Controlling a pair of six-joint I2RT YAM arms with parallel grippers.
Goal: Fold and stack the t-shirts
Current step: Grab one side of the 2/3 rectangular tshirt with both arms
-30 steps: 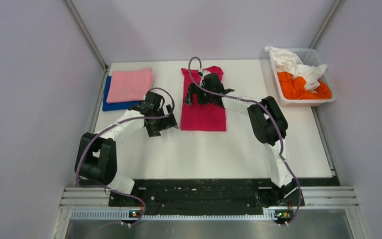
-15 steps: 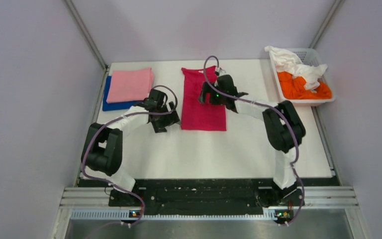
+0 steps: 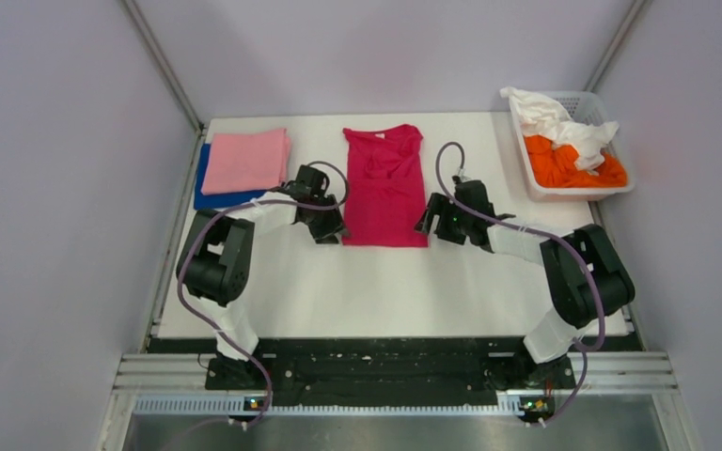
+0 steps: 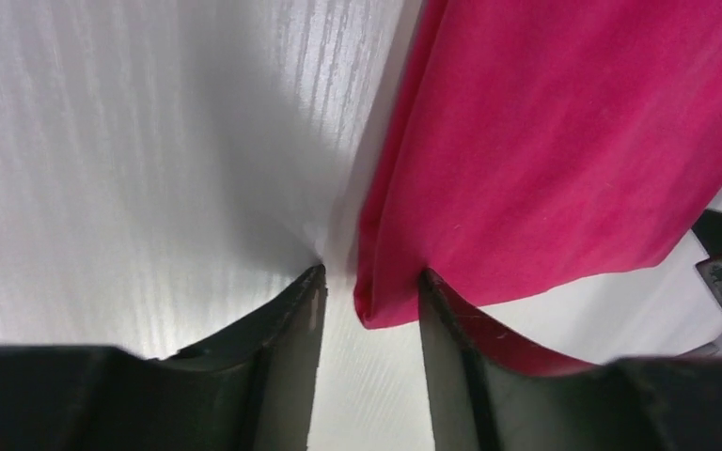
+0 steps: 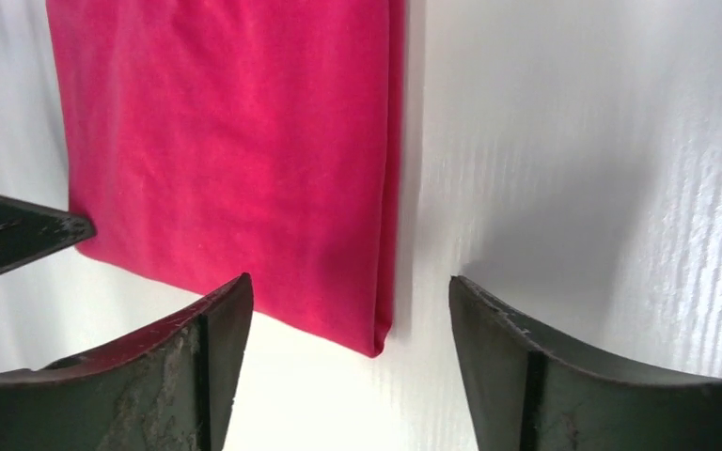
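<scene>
A magenta-red t-shirt (image 3: 384, 188) lies in the middle of the table, folded lengthwise into a long strip with its collar at the far end. My left gripper (image 3: 332, 230) is low at the shirt's near left corner. In the left wrist view its jaws (image 4: 371, 272) stand apart around that corner of the magenta cloth (image 4: 564, 141). My right gripper (image 3: 430, 224) is at the near right corner. Its open jaws (image 5: 349, 279) straddle the folded edge of the shirt (image 5: 226, 122). A folded light pink t-shirt (image 3: 244, 160) rests on a folded royal blue one (image 3: 209, 195) at the back left.
A white slotted basket (image 3: 583, 193) at the back right holds a crumpled orange t-shirt (image 3: 573, 167) and a white t-shirt (image 3: 555, 117) spilling over its rim. Enclosure walls close in both table sides. The white table (image 3: 385, 282) runs between the shirt and the arm bases.
The right gripper left the shirt's middle and came down to its near right corner. The left gripper shifted right to the near left corner. Both pairs of jaws have narrowed.
</scene>
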